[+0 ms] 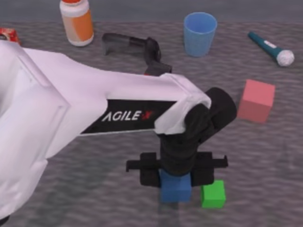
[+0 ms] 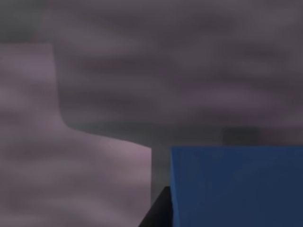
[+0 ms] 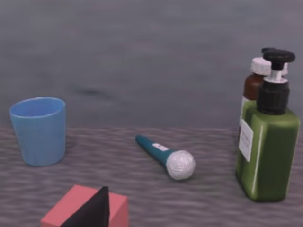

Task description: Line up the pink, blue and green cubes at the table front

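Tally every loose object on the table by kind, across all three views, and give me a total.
Cubes: 3, pink, blue, green
Bottles: 3, orange and white, green pump, brown
Cups: 1, blue cup
Microphones: 1
Black tool: 1
Red item at the left edge: 1
Total: 10

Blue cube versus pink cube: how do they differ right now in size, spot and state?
The pink cube is larger than the blue cube. The blue cube sits at the table front beside the green cube; the pink one lies farther back, toward the right. The left end effector is over the blue cube; the pink one stands free. Both are plain, matte, resting flat.
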Controlling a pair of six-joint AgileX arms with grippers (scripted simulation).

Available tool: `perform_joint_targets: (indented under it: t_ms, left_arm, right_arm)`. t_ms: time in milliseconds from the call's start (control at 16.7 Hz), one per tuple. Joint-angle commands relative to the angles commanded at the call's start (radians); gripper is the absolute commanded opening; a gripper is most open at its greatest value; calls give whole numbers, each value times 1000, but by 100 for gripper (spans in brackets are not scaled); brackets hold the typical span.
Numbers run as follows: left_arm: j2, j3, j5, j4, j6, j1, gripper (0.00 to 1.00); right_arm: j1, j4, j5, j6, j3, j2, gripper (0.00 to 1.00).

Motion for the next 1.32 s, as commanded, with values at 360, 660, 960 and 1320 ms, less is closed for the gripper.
perform_joint_targets:
  t_ms: [360, 660, 960, 1320]
  left_arm:
    - [0, 0, 0, 0, 0, 0, 98]
    - [0, 0, 0, 0, 0, 0, 100]
    - [-1, 3, 0, -4, 0, 2, 100]
    - [-60, 121, -1, -191, -6, 13, 100]
  right_arm:
    - [0, 0, 0, 0, 0, 0, 100]
    - [0, 0, 0, 0, 0, 0, 100]
    - [0, 0, 0, 0, 0, 0, 100]
    - [0, 0, 0, 0, 0, 0, 100]
